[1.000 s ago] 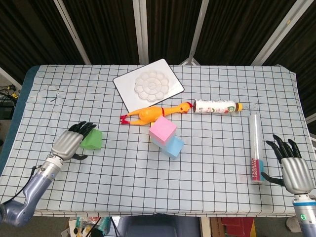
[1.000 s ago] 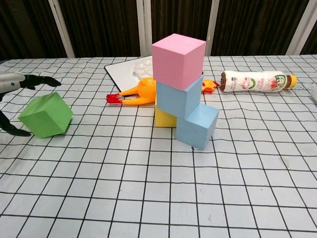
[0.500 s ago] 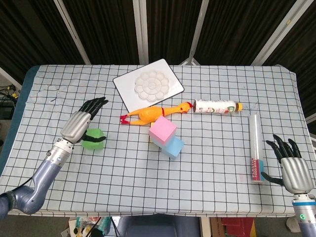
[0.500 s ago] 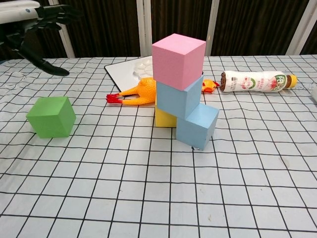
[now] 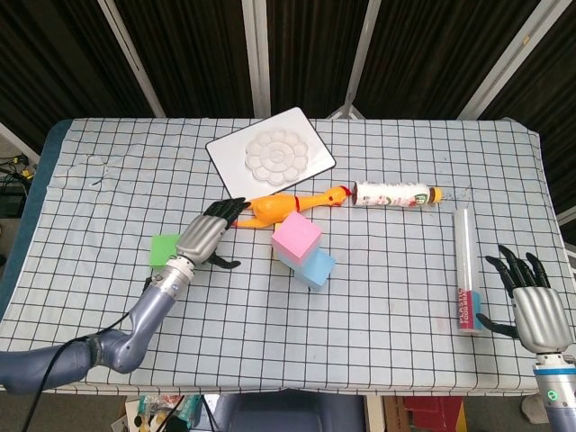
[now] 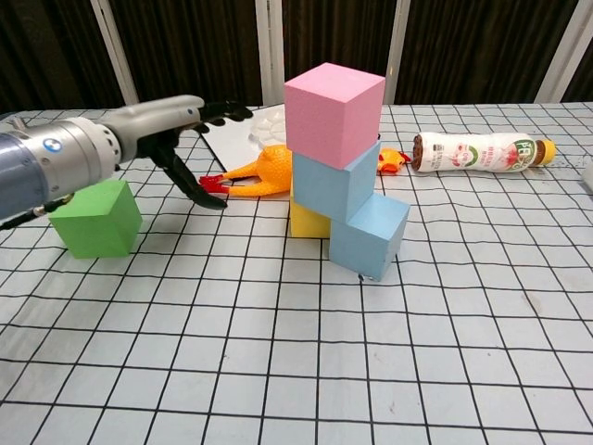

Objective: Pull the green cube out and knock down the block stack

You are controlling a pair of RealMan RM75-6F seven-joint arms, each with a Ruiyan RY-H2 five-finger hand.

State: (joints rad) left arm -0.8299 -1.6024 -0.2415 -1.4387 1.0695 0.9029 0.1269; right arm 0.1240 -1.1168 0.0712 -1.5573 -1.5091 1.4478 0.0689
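The green cube [image 5: 165, 249] [image 6: 95, 220] lies alone on the cloth at the left, apart from the stack. The stack stands mid-table: a pink cube [image 5: 296, 237] [image 6: 334, 101] on top of a blue cube [image 6: 334, 181], with a yellow block [image 6: 306, 220] and a second light-blue cube [image 5: 317, 267] [image 6: 370, 235] at the base. My left hand [image 5: 209, 236] [image 6: 176, 125] hovers open between the green cube and the stack, fingers stretched toward the stack and holding nothing. My right hand [image 5: 528, 290] rests open near the table's right front corner.
A rubber chicken [image 5: 283, 206] [image 6: 259, 172] lies just behind the stack. A white paint palette [image 5: 270, 161] sits further back. A bottle [image 5: 394, 193] [image 6: 477, 152] lies on its side at right, and a clear tube [image 5: 464, 267] lies beside my right hand.
My left hand let go of the green cube, lifted, and swung right toward the stack. The green cube settled flat on the cloth. The stack and right hand have not moved.
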